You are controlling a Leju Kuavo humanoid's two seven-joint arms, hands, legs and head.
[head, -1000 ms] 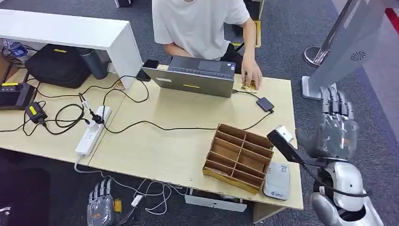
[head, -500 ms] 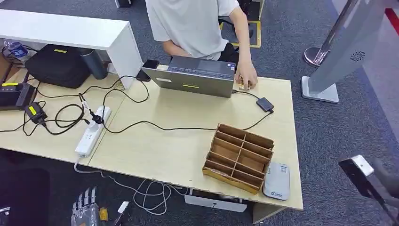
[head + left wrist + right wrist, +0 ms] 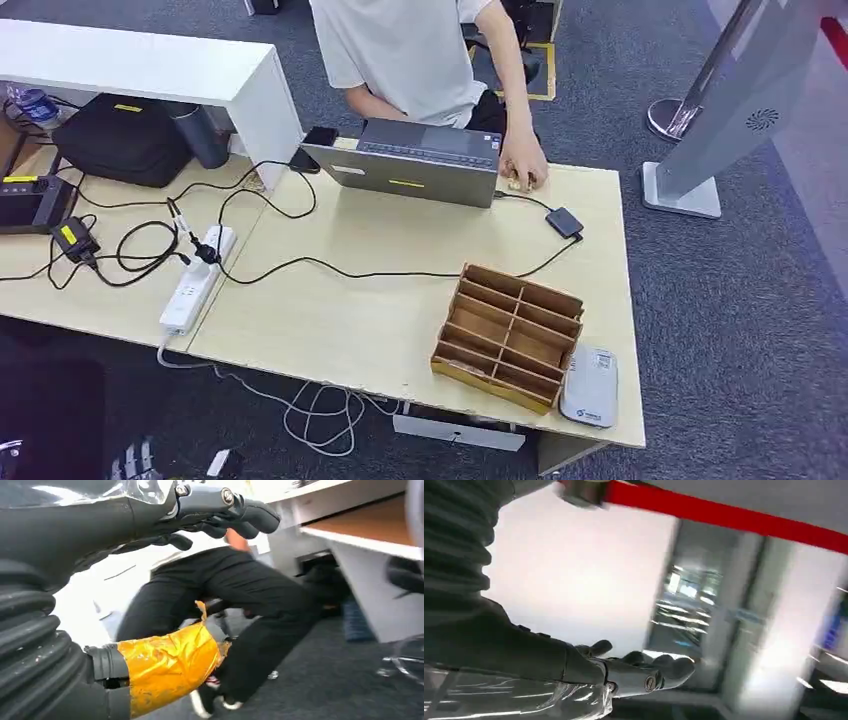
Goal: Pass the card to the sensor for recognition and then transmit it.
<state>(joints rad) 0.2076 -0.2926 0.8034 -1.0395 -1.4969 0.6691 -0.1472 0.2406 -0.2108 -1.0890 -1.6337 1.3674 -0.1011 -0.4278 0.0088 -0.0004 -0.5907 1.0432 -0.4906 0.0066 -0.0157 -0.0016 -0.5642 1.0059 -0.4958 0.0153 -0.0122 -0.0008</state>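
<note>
1. Left hand: low beside the table, fingers loosely extended, nothing between them. Thumb is wrapped in yellow tape. Its fingertips just poke into the bottom edge of the head view.
2. Right hand: fingers stretched out, a little apart, nothing in them. Background there is blurred: a red strip and pale panels.
3. Card: can't confirm it. A person's hand presses on something small at the far edge of the table, right beside the laptop; too small to tell if that is the card.
4. Sensor: can't confirm it. The laptop's power adapter is near the far right corner of the table, well apart from both robot hands.
5. Cardboard divider tray sits at the near right of the table, compartments look empty. White-grey device lies just beside it, at the table's near edge.
6. Left part of the table: white power strip with black cables, black bag further back.
7. Person in a white shirt sits behind the laptop; dark trousers show in the left wrist view.
</note>
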